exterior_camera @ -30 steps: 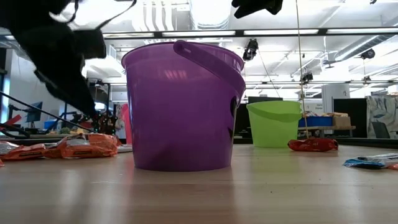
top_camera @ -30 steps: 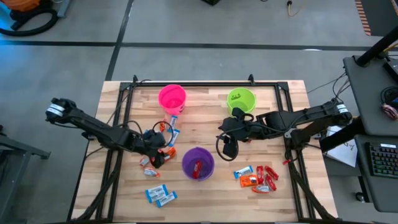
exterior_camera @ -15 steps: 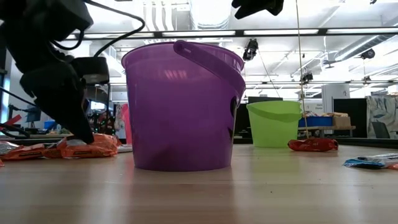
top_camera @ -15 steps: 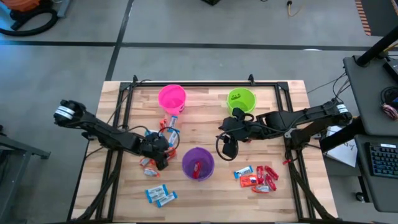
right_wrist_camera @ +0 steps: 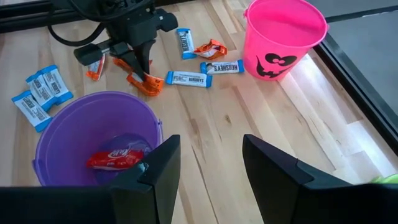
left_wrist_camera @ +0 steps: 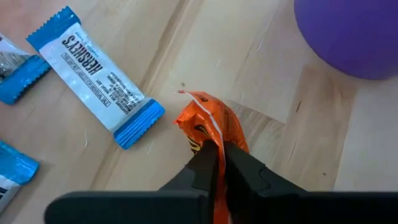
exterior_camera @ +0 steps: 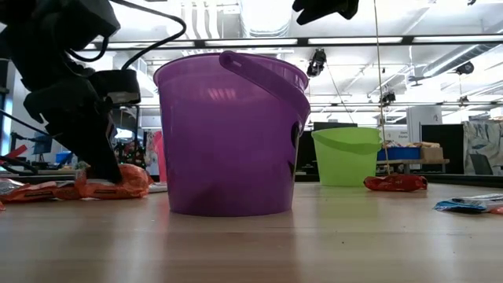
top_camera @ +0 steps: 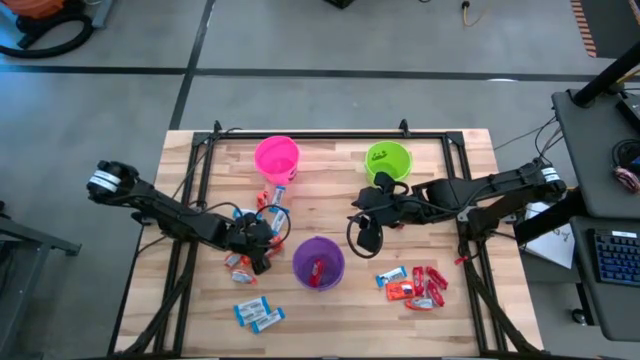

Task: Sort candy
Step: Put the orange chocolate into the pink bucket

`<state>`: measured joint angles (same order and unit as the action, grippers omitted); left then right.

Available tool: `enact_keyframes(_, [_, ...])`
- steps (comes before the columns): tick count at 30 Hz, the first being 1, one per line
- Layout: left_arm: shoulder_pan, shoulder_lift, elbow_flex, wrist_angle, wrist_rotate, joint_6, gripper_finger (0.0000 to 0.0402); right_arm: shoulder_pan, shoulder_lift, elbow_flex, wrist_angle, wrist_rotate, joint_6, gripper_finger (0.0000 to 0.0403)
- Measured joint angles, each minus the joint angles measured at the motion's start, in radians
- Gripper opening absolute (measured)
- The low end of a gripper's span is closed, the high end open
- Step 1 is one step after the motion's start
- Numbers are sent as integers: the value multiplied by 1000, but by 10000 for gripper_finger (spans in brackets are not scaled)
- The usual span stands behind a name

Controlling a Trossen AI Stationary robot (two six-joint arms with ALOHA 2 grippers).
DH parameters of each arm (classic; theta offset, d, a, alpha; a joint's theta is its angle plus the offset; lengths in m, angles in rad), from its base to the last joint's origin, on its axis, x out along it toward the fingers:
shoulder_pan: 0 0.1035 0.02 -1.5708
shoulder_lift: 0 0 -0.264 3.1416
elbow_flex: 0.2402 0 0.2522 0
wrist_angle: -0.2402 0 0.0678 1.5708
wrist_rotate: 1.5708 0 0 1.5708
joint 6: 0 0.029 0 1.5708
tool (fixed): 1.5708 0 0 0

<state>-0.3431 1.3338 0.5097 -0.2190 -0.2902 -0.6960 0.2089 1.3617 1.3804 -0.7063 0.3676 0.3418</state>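
Altogether three cups stand on the counter (top_camera: 470, 300): a pink cup (top_camera: 277, 158), a green cup (top_camera: 388, 159) and a purple cup (top_camera: 318, 262), the last holding one red candy (right_wrist_camera: 116, 158). Loose candies lie in groups: three blue ones (top_camera: 257, 315) near the front edge, a cluster of red, orange and blue ones (top_camera: 413, 284) to the right of the purple cup, and a scatter of blue and orange ones between the pink cup and the left tool; the exact count in these two groups is hard to tell. That left tool (left_wrist_camera: 219, 163) is down at the counter just left of the purple cup, its fingers pinched together on an orange candy (left_wrist_camera: 208, 122), with a blue candy (left_wrist_camera: 96, 66) lying just beside it. Meanwhile the right tool (right_wrist_camera: 205, 158) hangs above the counter between the green and purple cups, fingers spread apart and holding nothing.
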Motion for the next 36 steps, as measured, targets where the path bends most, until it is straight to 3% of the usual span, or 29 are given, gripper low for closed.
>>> enact_keyframes(8, [0,-39,47,-21,13,30,1,0,0,0,0,0,-1,166])
enact_keyframes(16, [7,-197,144,-195,12,99,0,-5,0,0,0,1,-2,166])
enact_keyframes(22, [45,-297,223,-296,-85,181,0,-23,0,-1,0,1,-5,166])
enact_keyframes(30, [202,-337,273,-332,-93,320,0,-40,0,-1,1,1,-4,166])
enact_keyframes(36, [396,-357,329,-346,-86,514,0,-40,0,-1,2,1,6,166])
